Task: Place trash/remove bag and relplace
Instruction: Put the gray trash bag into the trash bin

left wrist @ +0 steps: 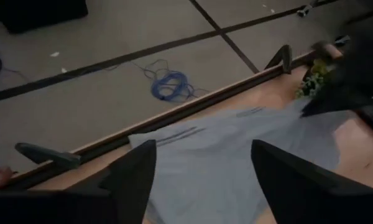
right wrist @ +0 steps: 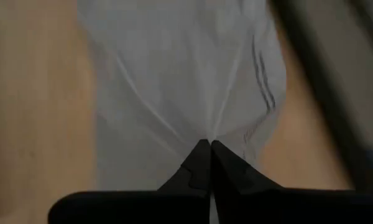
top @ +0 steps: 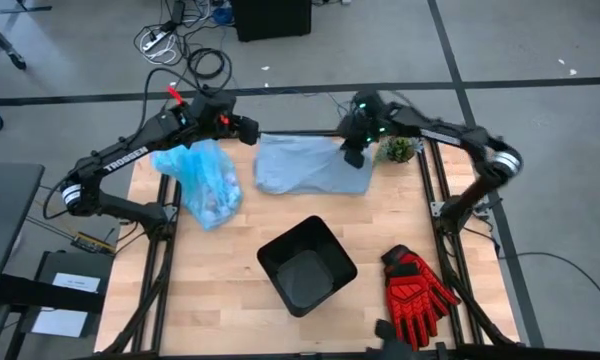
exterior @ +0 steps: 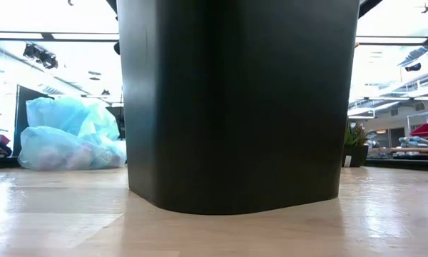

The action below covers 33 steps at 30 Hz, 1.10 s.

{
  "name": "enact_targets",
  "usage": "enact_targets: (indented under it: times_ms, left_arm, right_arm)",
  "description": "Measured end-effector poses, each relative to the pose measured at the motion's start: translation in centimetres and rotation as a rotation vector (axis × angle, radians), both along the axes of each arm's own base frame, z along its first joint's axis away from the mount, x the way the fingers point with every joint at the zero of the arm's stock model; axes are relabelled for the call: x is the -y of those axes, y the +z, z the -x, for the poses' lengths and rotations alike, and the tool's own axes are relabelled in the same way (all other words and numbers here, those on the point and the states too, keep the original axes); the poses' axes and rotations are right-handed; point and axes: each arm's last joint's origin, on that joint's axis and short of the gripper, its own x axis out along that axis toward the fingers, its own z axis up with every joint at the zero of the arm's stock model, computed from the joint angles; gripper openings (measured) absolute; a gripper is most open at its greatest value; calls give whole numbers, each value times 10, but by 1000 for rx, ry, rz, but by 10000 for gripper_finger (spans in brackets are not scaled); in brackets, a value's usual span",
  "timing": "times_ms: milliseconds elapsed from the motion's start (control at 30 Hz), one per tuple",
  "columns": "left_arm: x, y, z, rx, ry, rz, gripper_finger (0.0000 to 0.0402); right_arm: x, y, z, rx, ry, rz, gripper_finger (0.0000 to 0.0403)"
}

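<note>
Where the table's far left part meets the left arm, you have the bright cyan bag (top: 202,183) sitting bunched up and full, with pale wads of trash (top: 213,199) showing through its thin plastic; the low view shows it (exterior: 70,135) resting on the wood well to the left of the bin. Just right of it, apart from it, the paler grey-blue bag (top: 310,165) lies flat along the far edge of the table.

Your right gripper (top: 354,155) is at that grey-blue bag's right end, and its own wrist view shows the two fingers pressed together on a pinch of the film (right wrist: 193,93), creases fanning out from the grip. Your left gripper (top: 248,131) is at the same bag's left end, near the far edge; its wrist view shows both fingers (left wrist: 133,171) spread apart with the grey-blue sheet (left wrist: 217,162) lying between and beyond them, and you cannot tell from the pictures whether they touch it.

Nearer the front, the black bin (top: 306,264) stands upright in the middle of the table with no liner in it. A pair of red and black gloves (top: 416,292) lies to its right at the near right corner. A small green plant (top: 398,150) stands at the far right edge, just beside the right gripper. Cables (top: 185,45) lie on the floor beyond the table.
</note>
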Motion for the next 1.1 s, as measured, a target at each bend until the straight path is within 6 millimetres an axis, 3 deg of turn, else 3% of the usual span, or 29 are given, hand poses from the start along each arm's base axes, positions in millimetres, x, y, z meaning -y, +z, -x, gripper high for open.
enact_targets:
  times_ms: [233,467,600,800,1100]
  left_arm:
    - [-10,15,-4,109,-16,-129,242]
    - [-13,28,-8,157,-115,-276,241]
    - [-14,33,-9,186,-138,-318,241]
    - [-12,43,-13,303,-265,-350,241]
    - [-5,32,-19,313,-473,-204,241]
  right_arm:
    - [-42,85,46,281,3,102,0]
    - [-96,147,84,613,399,159,0]
    - [-127,170,109,753,570,161,0]
    - [-160,198,137,941,647,145,0]
    - [-167,229,150,1277,364,375,0]
